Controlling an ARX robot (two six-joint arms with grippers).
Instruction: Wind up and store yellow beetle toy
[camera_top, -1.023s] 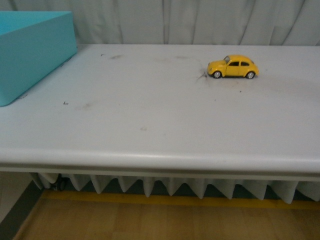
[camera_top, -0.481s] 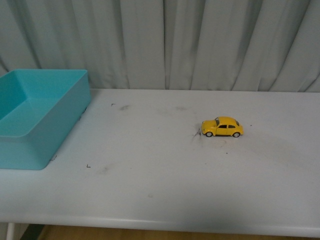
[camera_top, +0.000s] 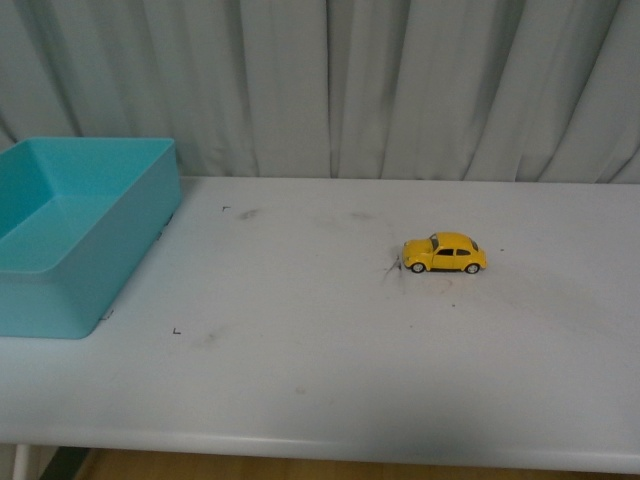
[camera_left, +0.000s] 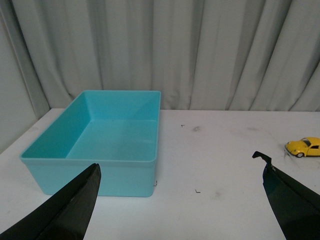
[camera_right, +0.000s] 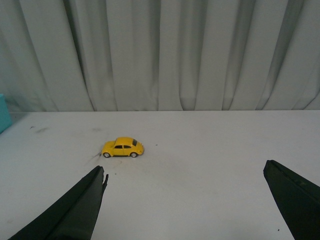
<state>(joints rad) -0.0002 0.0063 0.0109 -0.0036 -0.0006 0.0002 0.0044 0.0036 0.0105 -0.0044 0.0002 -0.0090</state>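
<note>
The yellow beetle toy (camera_top: 445, 254) stands on its wheels on the white table (camera_top: 300, 400), right of the middle, nose to the left. It also shows in the left wrist view (camera_left: 304, 146) and the right wrist view (camera_right: 123, 147). Neither gripper shows in the front view. My left gripper (camera_left: 180, 175) is open and empty above the table, with the toy far off beside one finger. My right gripper (camera_right: 185, 175) is open and empty, short of the toy, which lies ahead near one finger.
An empty teal bin (camera_top: 70, 230) sits at the table's left, also in the left wrist view (camera_left: 100, 140). A grey curtain (camera_top: 400, 90) hangs behind the table. Dark scuff marks (camera_top: 392, 270) lie beside the toy.
The front view rose over the first half second, from the table's front edge and floor to the tabletop and curtain. The toy and bin have not moved on the table.
</note>
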